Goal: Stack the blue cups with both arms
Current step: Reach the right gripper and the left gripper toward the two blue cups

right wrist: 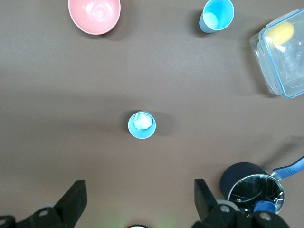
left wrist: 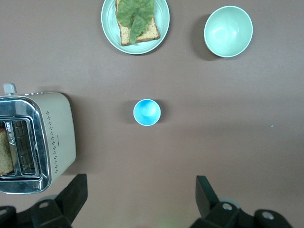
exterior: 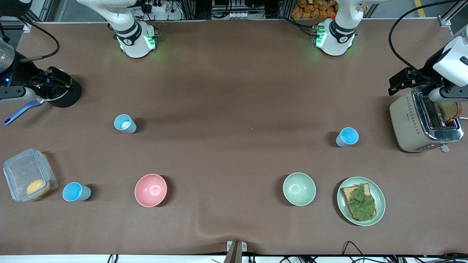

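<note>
Only front and right wrist views, white lump (right wrist: 142, 121) in cup (right wrist: 141, 125)

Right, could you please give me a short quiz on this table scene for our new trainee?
1. How many blue cups stand on the table?
2. True or false: one cup sits inside the pink bowl.
3. Which cup holds something white? A: beside the clear box. B: nearest the toaster. C: nearest the black pot.
Key: 1 three; 2 false; 3 C.
</note>
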You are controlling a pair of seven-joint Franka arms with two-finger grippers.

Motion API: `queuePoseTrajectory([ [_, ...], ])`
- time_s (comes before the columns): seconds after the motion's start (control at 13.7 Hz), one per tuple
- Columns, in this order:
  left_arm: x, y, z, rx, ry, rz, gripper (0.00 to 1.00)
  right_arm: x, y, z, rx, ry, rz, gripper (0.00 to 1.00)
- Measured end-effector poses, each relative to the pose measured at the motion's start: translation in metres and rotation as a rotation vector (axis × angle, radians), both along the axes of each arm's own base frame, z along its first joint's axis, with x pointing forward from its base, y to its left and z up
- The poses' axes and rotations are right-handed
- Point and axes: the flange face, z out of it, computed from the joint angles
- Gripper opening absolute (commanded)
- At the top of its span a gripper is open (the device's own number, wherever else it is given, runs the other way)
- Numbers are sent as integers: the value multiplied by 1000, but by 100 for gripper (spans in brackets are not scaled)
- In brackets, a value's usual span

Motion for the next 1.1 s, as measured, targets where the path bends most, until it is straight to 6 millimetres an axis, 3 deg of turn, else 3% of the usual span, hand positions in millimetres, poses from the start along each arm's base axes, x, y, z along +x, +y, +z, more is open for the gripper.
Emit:
queuePoseTrajectory([
  [0.37, 2, 11, -3, 12, 6, 18, 100, 0, 0, 0, 0, 0, 3, 100],
  [0.51, 8, 34, -14, 12, 26, 34, 100, 0, 0, 0, 0, 0, 4, 100],
  [0.66, 17, 37, -31, 10, 47, 10, 100, 0, 0, -3, 0, 5, 3, 100],
  [0.8, 32, 24, -62, 7, 20, -13, 100, 0, -2, -10, 0, 16, -1, 100],
  [0.95, 37, 15, -106, 5, 19, -25, 100, 2, -6, -27, 1, 18, -8, 100],
  [1.1, 36, 26, -160, 3, 0, -7, 100, 3, -11, -49, 1, 28, -17, 100],
])
